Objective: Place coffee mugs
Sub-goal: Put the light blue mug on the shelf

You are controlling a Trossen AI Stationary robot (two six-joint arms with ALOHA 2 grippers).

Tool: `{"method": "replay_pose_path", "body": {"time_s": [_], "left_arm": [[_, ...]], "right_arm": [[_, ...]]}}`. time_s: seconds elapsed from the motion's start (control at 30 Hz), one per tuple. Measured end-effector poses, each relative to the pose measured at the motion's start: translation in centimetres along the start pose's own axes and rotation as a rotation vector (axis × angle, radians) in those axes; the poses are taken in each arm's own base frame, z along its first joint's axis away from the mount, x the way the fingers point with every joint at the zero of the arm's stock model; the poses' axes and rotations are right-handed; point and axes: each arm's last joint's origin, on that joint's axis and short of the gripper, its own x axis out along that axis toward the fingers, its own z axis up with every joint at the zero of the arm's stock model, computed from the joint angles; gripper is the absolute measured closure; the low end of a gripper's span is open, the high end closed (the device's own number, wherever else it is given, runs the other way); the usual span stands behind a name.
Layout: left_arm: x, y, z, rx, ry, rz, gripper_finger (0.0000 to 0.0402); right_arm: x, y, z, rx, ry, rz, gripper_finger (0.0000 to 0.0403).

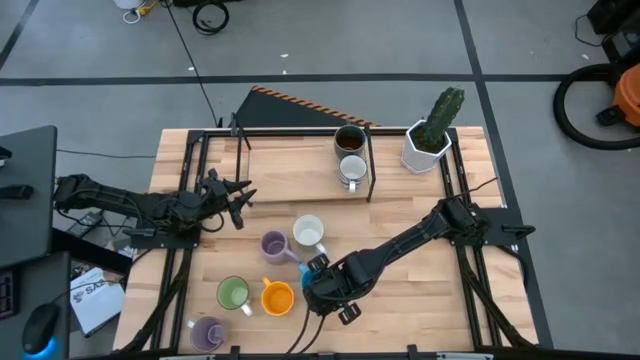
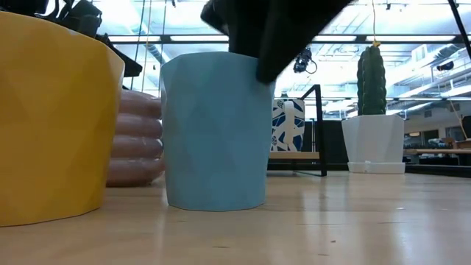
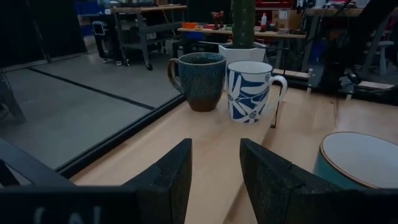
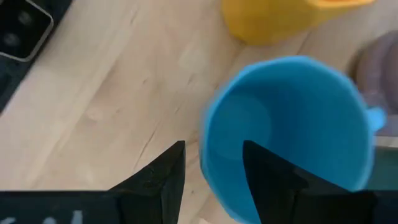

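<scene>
Wooden table [image 1: 400, 300], right tool [image 4: 211, 174] straddling blue mug [image 4: 292, 130] rim, angled down

**Workshop floor and benches surrounding a pale wooden table**

A light wooden table [image 1: 420, 300] is sitting on a grey concrete floor [image 1: 90, 90] that pale seam lines are crossing. A black cable [image 1: 190, 60] is trailing over the floor toward the table's far edge, beside a strip of orange-and-black hazard tape [image 1: 300, 105]. A dark desk [image 1: 25, 190] with a mouse [image 1: 40, 328] is standing at the table's left side, and an orange vacuum [image 1: 625, 95] with a black hose is resting at the far right. Long ceiling lights [image 2: 412, 38] are glowing overhead. Workbenches [image 3: 140, 9] are lining the dim back of the room.
</scene>
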Motion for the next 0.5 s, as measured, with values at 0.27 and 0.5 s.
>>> {"method": "replay_pose_path", "body": {"time_s": [0.27, 0.5], "left_arm": [[0.00, 0.00, 0.02, 0.001, -0.002, 0.000, 0.0261], [0.00, 0.00, 0.02, 0.001, -0.002, 0.000, 0.0261]], "right_arm": [[0.99, 0.14, -0.58, -0.028, 0.015, 0.001, 0.0268], [0.98, 0.20, -0.55, -0.041, 0.010, 0.029, 0.0337]]}}
